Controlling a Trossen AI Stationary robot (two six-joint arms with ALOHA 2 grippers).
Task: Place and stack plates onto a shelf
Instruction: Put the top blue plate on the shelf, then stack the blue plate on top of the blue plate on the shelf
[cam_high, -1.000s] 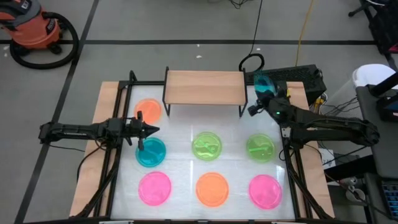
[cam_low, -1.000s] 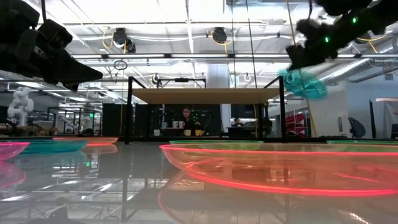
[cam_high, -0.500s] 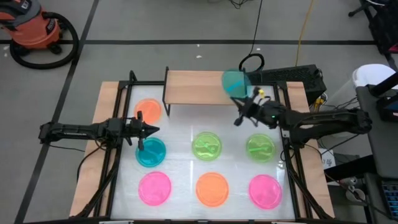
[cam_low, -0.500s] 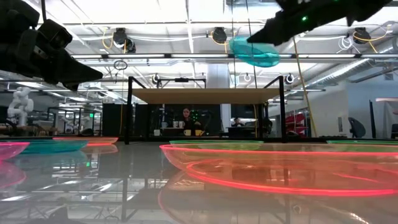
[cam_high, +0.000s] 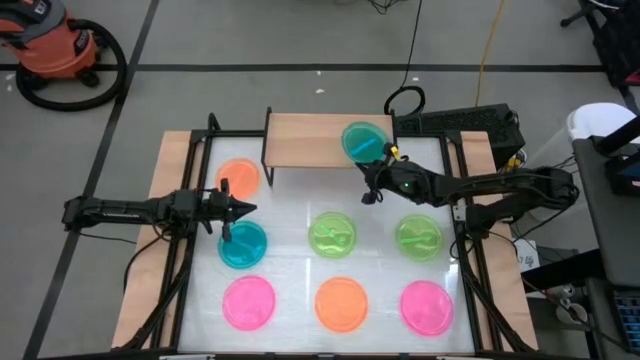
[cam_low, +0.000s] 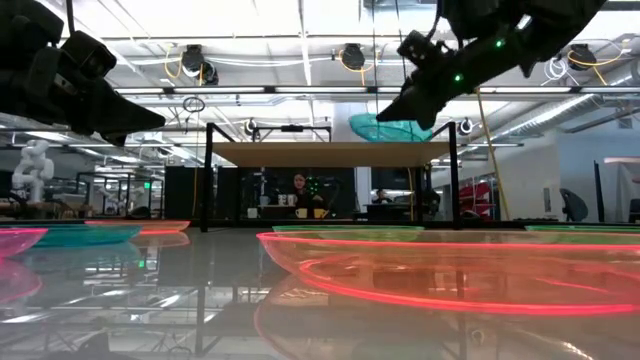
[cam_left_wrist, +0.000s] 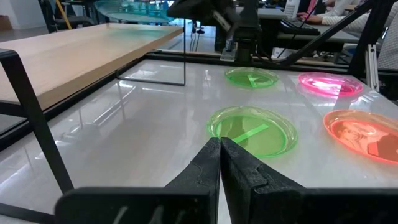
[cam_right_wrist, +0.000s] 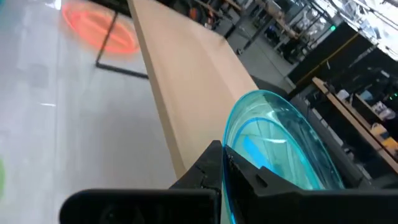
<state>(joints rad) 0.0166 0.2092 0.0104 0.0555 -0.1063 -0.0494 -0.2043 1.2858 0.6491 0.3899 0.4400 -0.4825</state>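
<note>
Item one, as we log it: a teal plate (cam_high: 362, 140), held by the right tool (cam_high: 376, 160), whose fingers are clamped on the plate's near rim. In the high view it sits right of centre in the upper half of the frame, over the right end of the shelf (cam_high: 310, 140). In the low view the plate (cam_low: 388, 127) shows just above the shelf board (cam_low: 320, 153), lying close to flat, hollow side up; we cannot tell whether it touches the wood. Being round, it has no long axis; its held edge faces the lower right of the high frame, where the right arm reaches in.

Item two: the shelf, a light-wood board on thin black legs, its long axis running left to right across the upper middle of the frame.

Item three: plates lying on the white worktop (cam_high: 290, 215). We count an orange plate (cam_high: 238, 177) left of the shelf, a second teal plate (cam_high: 243, 244) below it, two green plates (cam_high: 333, 234) (cam_high: 419, 238) across the middle, and along the bottom a pink plate (cam_high: 248, 303), an orange plate (cam_high: 342, 303) and a pink plate (cam_high: 427, 305). None lies between the held plate and the board.

Item four: the left tool (cam_high: 240, 209), at the left of the frame between the upper orange plate and the worktop's teal plate, fingers closed together on nothing.
</note>
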